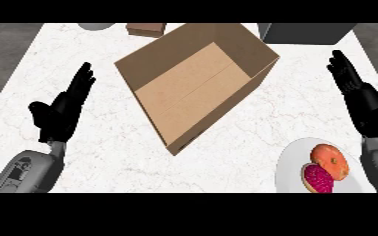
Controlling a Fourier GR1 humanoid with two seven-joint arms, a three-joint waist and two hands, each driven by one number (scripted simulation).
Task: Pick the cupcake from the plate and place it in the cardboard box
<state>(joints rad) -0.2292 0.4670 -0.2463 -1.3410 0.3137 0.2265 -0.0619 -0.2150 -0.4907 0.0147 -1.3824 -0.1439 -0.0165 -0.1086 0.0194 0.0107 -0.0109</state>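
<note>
In the head view, a white marble counter (96, 145) is filling most of the frame. An open cardboard box (198, 82) is sitting near the middle, turned at an angle, its bare brown floor showing and nothing lying inside.

At the lower right, a white plate (289, 166) is lying partly cut off by the frame's edge. On it an orange, glazed item (330, 161) is resting against a pink one (319, 178), the two touching; which of them is the cupcake I cannot tell.

The right hand (353, 90) is showing along the right edge, fingers straight and pointing up, holding nothing. It is hanging above the plate in the frame, near it but not touching either item; the orange piece is lying just below and left of the wrist.

The left hand (65, 105) is resting at the left edge, fingers straight and up, also released, well apart from the plate with the box between them.

Along the far edge, a small brown block (145, 29), a grey round object (96, 26) and a dark grey box (306, 32) are standing.
</note>
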